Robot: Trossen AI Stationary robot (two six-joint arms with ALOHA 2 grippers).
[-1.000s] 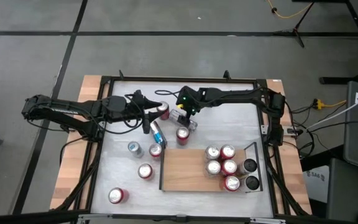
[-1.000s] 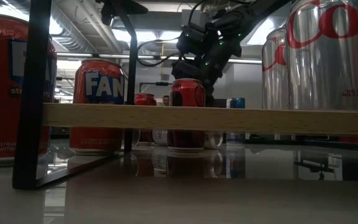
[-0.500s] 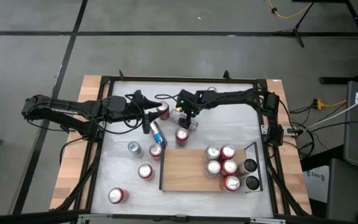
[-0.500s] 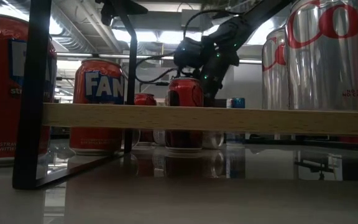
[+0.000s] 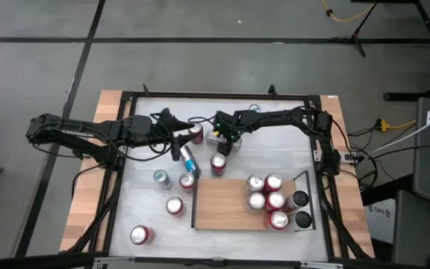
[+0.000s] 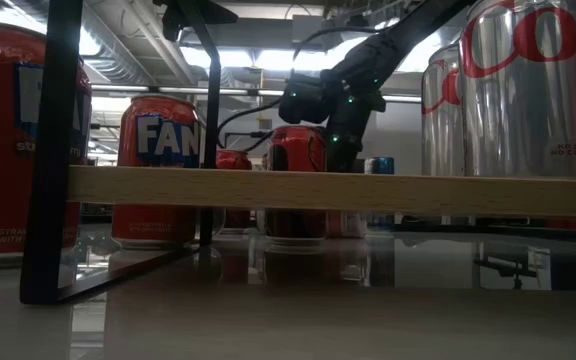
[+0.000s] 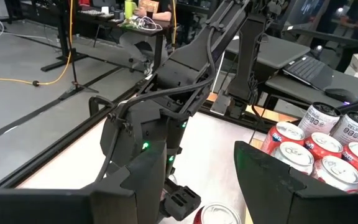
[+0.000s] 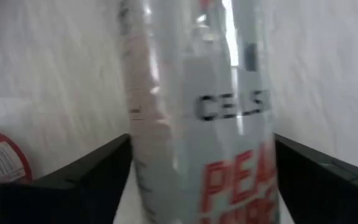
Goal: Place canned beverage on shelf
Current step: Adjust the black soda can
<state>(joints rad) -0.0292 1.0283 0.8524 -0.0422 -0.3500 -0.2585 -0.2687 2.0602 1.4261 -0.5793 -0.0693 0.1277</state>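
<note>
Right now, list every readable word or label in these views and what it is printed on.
"CELS": slim silver can between the right claw fingers.
"PEA": red letters, same can.
"FAN": orange can.
"CO": tall silver can.
"NO SUGAR" under it: barely readable.
Leftmost red can's label: too dark.

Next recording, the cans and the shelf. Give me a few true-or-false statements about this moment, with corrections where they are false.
1. The cans on the shelf stand bunched at one end. True.
2. Every can is already on the shelf. False: several stand on the white table, among them a red can near its corner.
3. The right end effector hovers over the shelf. False: it is down at a silver can on the table, beyond the shelf's edge.
4. A blue-and-white can lies on its side on the table. True.
</note>
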